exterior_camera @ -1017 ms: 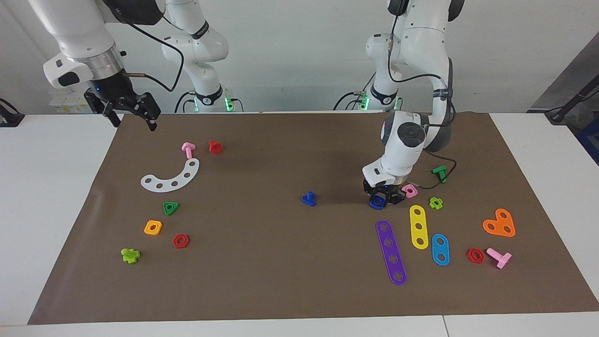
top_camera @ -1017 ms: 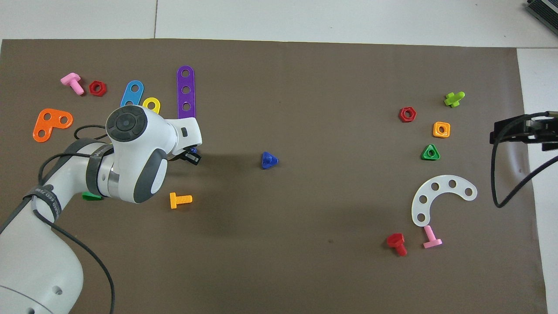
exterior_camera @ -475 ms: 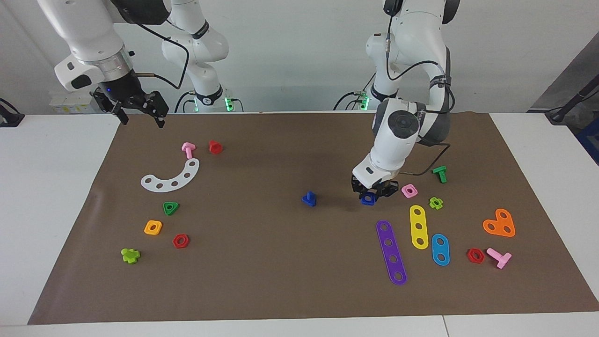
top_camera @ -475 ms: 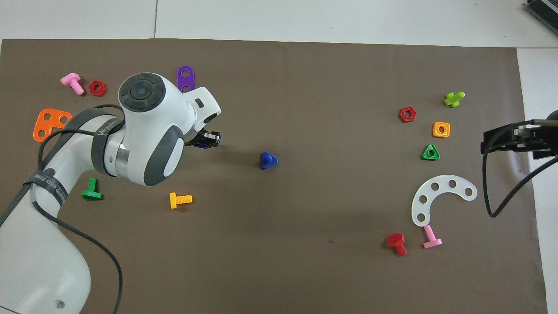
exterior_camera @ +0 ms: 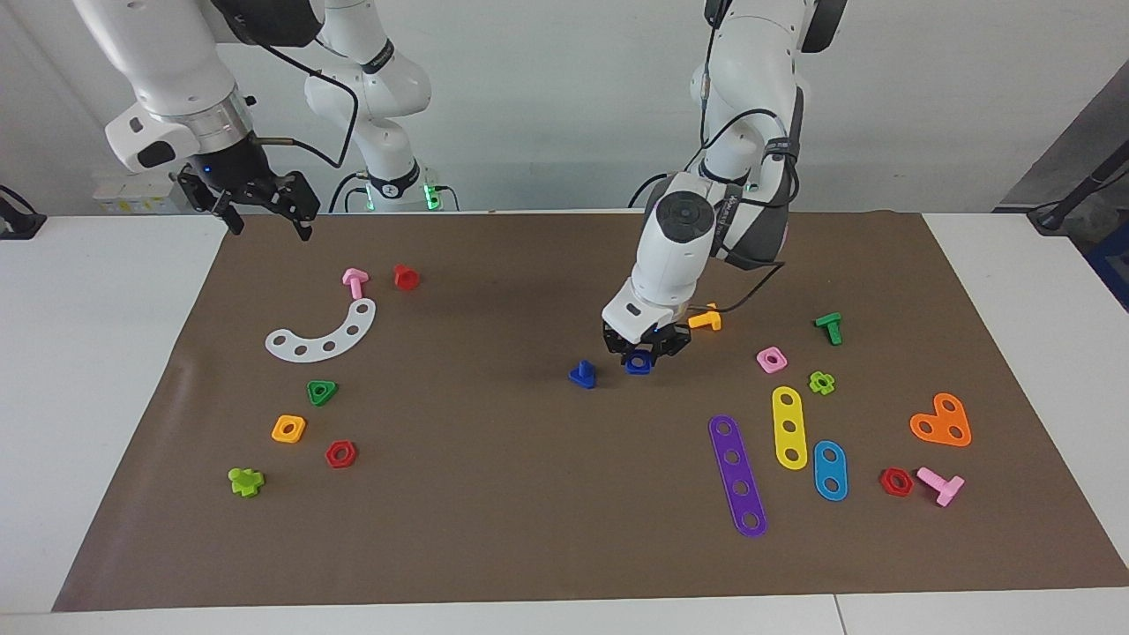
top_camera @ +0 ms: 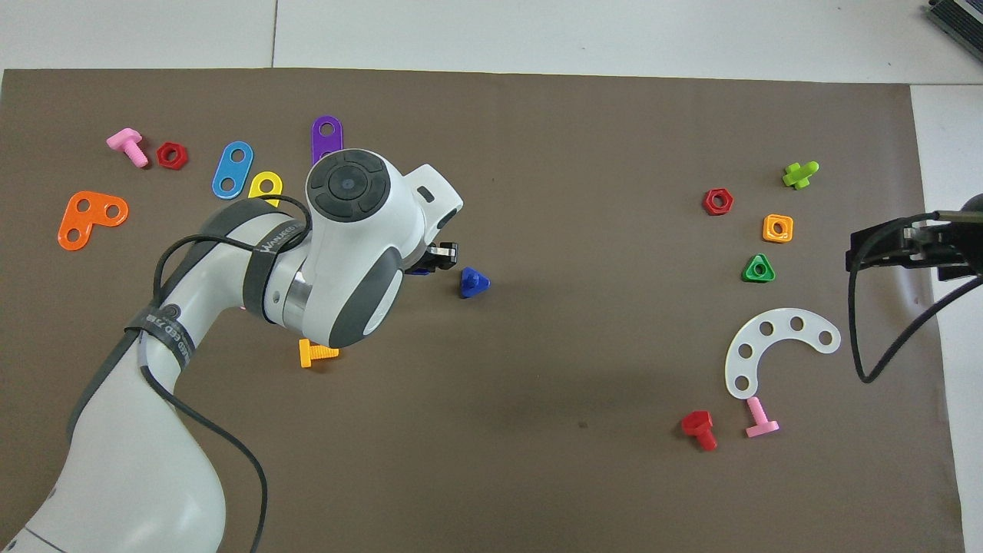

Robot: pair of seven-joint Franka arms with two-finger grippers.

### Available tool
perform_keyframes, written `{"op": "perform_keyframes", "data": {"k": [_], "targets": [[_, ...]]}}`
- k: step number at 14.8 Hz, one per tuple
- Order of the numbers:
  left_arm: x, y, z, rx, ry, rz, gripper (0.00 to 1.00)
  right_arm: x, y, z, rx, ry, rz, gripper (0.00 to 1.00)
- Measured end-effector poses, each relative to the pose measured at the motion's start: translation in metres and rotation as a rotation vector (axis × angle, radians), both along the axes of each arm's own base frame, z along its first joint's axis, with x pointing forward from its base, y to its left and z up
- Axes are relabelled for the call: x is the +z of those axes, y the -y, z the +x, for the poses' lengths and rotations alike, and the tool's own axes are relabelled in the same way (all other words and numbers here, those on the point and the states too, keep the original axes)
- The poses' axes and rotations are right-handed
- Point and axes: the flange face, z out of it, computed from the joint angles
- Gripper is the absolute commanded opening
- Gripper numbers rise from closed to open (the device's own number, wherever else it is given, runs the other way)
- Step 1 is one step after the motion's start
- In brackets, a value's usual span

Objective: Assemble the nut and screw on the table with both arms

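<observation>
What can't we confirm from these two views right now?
- Overhead view: nut almost hidden under the left gripper and wrist.
- Overhead view: right gripper cut off by the edge.
- Either view: whether the nut clears the mat beside the screw.

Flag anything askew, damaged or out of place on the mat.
Nothing stands out. The toy parts lie scattered but whole. The left gripper holds the nut beside the upright screw, and the right gripper waits over the mat's edge.
</observation>
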Motion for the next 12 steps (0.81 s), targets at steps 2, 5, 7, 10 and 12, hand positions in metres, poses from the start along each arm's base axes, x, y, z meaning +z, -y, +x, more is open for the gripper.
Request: {"op": "perform_keyframes", "data": {"k": [2,5,7,10,12], "targets": [[-0.002,0.013,-0.005,0.012,-0.003,-0.002,0.00,0.000,0.003,0.000,-0.005,0.000,0.000,1.00],[0.000,0.030,-0.001,0.031,0.006,-0.013,0.00,0.000,0.002,0.000,-0.004,0.000,0.001,1.00],[0.001,0.038,0.003,0.048,0.009,-0.018,0.00,0.000,0.001,0.000,-0.003,0.000,0.001,1.00],[-0.001,0.049,0.005,0.060,0.003,-0.017,0.00,0.000,0.001,0.000,-0.003,0.000,0.001,1.00],[-0.004,0.055,0.005,0.062,-0.002,-0.014,0.00,0.000,0.001,0.000,-0.002,0.000,0.001,1.00]]}}
